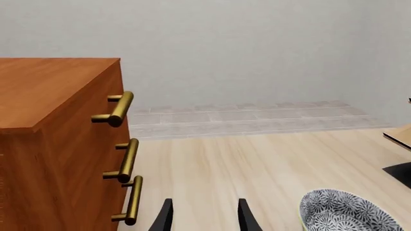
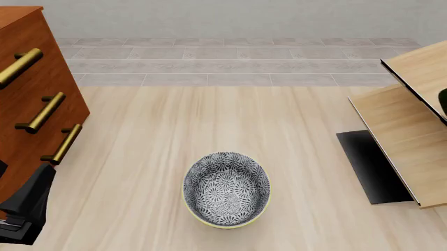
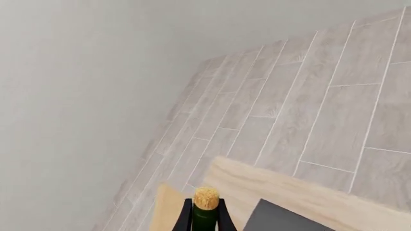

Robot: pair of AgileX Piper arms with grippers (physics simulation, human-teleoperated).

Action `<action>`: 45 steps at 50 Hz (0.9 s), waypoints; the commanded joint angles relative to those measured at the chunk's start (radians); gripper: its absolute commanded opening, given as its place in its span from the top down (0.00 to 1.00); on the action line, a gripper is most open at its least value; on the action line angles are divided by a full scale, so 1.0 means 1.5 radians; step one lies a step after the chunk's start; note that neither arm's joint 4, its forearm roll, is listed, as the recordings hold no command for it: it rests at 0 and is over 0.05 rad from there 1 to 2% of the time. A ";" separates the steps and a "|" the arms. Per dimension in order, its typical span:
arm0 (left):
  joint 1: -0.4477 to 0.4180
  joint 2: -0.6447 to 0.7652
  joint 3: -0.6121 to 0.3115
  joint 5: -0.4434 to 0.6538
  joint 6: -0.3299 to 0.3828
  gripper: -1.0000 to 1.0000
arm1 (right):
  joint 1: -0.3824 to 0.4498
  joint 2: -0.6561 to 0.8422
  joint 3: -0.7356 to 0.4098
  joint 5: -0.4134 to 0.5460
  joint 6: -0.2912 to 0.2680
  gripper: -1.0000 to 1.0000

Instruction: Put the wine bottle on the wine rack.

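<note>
On the pale wooden table (image 2: pixel 209 120) a patterned bowl (image 2: pixel 226 189) with a dense black-and-white floral print and a yellowish outer rim sits near the front edge, roughly in the middle. At the table's left stands a reddish-brown drawer cabinet (image 2: pixel 31 94) with three brass bar handles (image 2: pixel 42 111) stacked down its front. At the right edge stands the wine rack (image 2: pixel 409 141): slanted pale-wood panels with thin dark edges, rising over a flat black base plate (image 2: pixel 370 164).

The left gripper (image 1: pixel 203 217) hangs low beside the cabinet, its two dark fingers (image 1: pixel 163 217) apart with bare tabletop showing between them; it holds nothing. In the front view its black body shows at the lower left corner, just in front of the cabinet's lowest handle.

The right gripper (image 3: pixel 204 216) is clamped on the wine bottle (image 3: pixel 205 211): in the right wrist view the dark fingers press against either side of the dark green neck, just below the tan cork (image 3: pixel 206 198). Beyond the cork lie a pale-wood panel edge, a dark plate and the grey tiled floor (image 3: pixel 308 110). In the front view only a small dark green sliver shows at the far right edge, above the rack's upper panels (probably the bottle, though too little is visible to be sure).
</note>
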 commanded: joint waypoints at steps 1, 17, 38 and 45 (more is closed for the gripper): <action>0.001 0.000 0.000 0.002 0.000 0.00 | 0.003 0.047 0.053 -0.012 0.003 1.00; 0.004 0.000 0.000 0.002 -0.001 0.00 | 0.003 0.066 0.067 -0.034 0.001 1.00; 0.006 0.000 0.000 0.003 -0.002 0.00 | 0.005 0.086 0.070 -0.055 0.003 1.00; 0.007 0.000 0.000 0.003 -0.003 0.00 | 0.007 0.083 0.069 -0.054 0.004 1.00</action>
